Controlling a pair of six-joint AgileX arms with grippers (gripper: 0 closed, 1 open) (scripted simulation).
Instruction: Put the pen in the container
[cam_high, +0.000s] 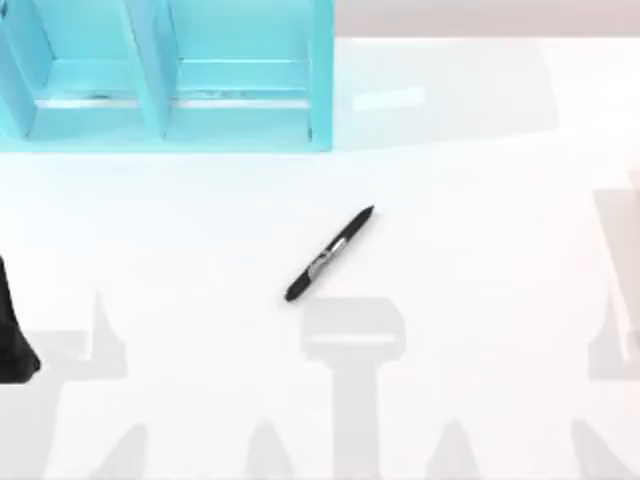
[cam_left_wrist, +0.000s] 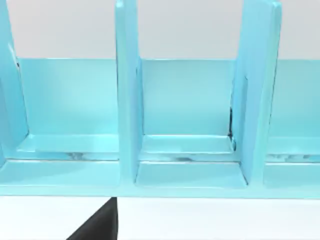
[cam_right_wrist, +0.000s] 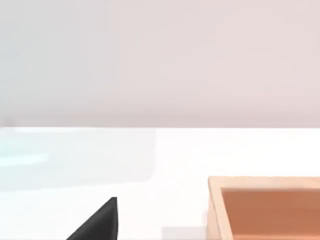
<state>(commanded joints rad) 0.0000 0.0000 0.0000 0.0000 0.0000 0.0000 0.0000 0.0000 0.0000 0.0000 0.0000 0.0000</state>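
White tabletop (cam_high: 480, 180) fills the top view, with grey shadows of the arms along its near edge. At the far left stands a light blue divided rack (cam_high: 160, 90), its upright partitions making open compartments. The pen (cam_high: 330, 254) lies flat on the bare table near the middle, slanted, one end toward the far right and the other toward the near left, with its silver-grey band about midway. It sits in front of the rack and well apart from it, touching nothing else. A black part of the left arm (cam_high: 15, 330) shows at the left edge, well away from the pen and nearer than it. No fingers can be seen there, so whether that gripper is wide or narrow I cannot tell.

From the left wrist, the rack (cam_left_wrist: 185, 100) faces the camera closely: three compartments between tall blue dividers, each with a raised floor and a low front lip, against a pale wall. A black wedge (cam_left_wrist: 100, 225) of the gripper's body juts in over the white table before the rack; its fingers' spread cannot be told.

From the right wrist, white table (cam_right_wrist: 125, 160) meets a plain pale wall. An orange-brown tray (cam_right_wrist: 265, 205) with a lighter rim sits on the table. A black wedge (cam_right_wrist: 100, 225) of the gripper pokes in beside it, apart from the tray; how that gripper stands cannot be told.
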